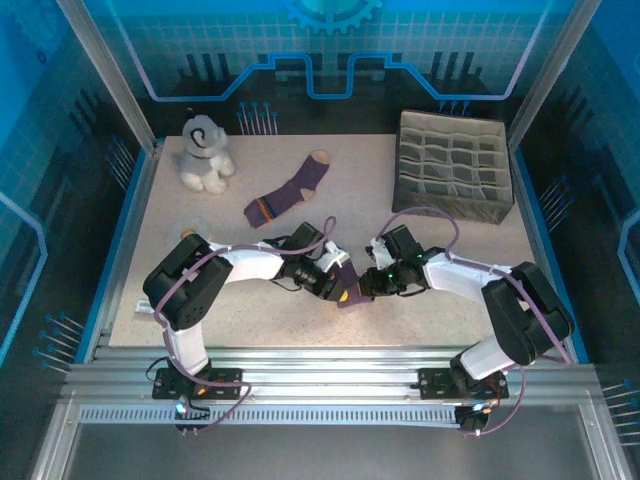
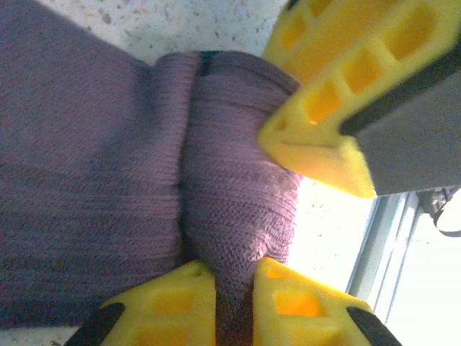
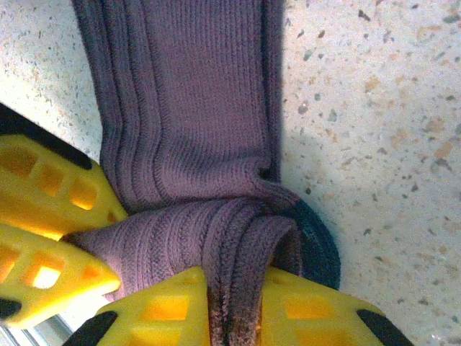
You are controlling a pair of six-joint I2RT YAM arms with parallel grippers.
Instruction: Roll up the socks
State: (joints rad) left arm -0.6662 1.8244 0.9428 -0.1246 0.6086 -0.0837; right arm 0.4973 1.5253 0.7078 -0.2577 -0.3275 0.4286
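Purple knit was bunched between the two arms: the navy-toed sock (image 3: 194, 86) lay on the speckled counter (image 3: 374, 108) near its front edge, with one end turned back on itself into a thick fold. The left pincer (image 2: 234, 295) was clamped on that fold, a ridge of fabric squeezed into the narrow slot between its yellow fingers (image 2: 173, 306). The right pincer (image 3: 234, 303) was likewise closed on the sock from the opposite side, nipping the doubled layer just beside the navy patch (image 3: 322, 249). The two pincers stood tip to tip, nearly touching. I judged this was to keep the first turn of the roll from springing open. The flat leg of the sock stretched away from them on the counter, not yet wound.

The tan-toed sock (image 1: 290, 192) lay flat and apart, farther back toward the middle, so the pair was not yet rolled together.

At the back right stood a grey fabric organiser (image 1: 452, 208) divided into a grid of small compartments. From above nothing could be made out in any of them, and it was probably where a finished roll would go. A grey plush toy (image 1: 205, 155) sat at the back left, well apart from the work.
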